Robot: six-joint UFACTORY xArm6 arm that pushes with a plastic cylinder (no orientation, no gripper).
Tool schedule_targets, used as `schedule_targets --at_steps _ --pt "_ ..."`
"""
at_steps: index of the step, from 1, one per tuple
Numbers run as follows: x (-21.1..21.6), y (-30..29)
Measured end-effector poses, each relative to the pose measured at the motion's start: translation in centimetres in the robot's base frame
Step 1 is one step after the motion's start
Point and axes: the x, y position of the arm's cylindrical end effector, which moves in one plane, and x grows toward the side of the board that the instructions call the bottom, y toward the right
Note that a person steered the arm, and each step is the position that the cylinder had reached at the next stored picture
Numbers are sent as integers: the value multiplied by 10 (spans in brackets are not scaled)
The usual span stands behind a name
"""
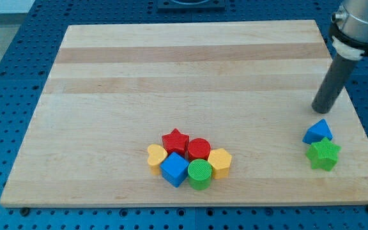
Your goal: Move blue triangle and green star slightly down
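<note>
The blue triangle (317, 131) lies near the board's right edge, low in the view. The green star (323, 154) sits just below it, touching it. My tip (321, 109) is at the end of the dark rod, just above the blue triangle and a short gap away from it, toward the view's top. The rod slants up to the view's right.
A cluster of blocks sits at the bottom centre of the wooden board (171, 70): red star (175, 141), red cylinder (199, 149), yellow heart (156, 156), blue cube (174, 169), green cylinder (200, 174), yellow hexagon (220, 161). The board's right edge (356, 121) is close to the triangle and star.
</note>
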Motion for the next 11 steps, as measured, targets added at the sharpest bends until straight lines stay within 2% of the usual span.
schedule_targets --at_steps 1,3,4,5,11 --pt "29 0" --pt "42 0" --pt "-7 11" --pt "-7 -10" --pt "89 -15"
